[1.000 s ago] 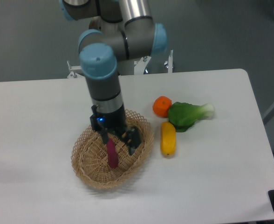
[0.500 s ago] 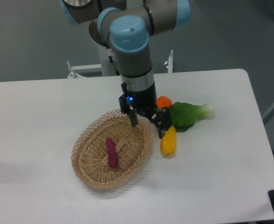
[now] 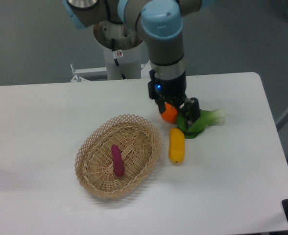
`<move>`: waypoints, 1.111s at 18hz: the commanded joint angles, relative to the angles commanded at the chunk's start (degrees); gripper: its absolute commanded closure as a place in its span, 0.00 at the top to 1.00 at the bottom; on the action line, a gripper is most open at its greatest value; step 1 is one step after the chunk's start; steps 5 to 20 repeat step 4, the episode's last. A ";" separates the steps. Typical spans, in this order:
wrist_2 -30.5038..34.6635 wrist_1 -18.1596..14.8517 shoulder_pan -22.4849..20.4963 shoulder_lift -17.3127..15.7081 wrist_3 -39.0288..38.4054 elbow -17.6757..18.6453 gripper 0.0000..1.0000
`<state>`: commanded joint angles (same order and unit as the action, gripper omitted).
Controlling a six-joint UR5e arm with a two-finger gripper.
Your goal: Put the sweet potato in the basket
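I saw no legible writing; potato (image 3: 117, 160) lay in basket (image 3: 87, 147), gripper (image 3: 178, 112) spread wide, empty, over orange (image 3: 169, 114).

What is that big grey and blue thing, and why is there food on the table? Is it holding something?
That big thing is a robot arm, made of grey tubes with blue caps at its joints. One camera looks down at it from the front of the white table. At the arm's tip is a black two-finger gripper, its "hand". The fingers are spread open and hold nothing.

On the table sits a light tan oval woven basket. Inside it lies a slim magenta-purple sweet potato, which is just where it was meant to go.

Beside the basket are a fat yellow vegetable, a round orange fruit and a leafy green vegetable. The gripper hangs right over the orange fruit and the greens.
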<state>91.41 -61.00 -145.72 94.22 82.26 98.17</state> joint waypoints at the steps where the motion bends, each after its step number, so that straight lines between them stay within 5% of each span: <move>1: -0.09 0.00 -0.18 -0.09 0.09 0.18 1.00; 20: -0.09 0.09 -0.44 -0.09 0.01 0.18 1.00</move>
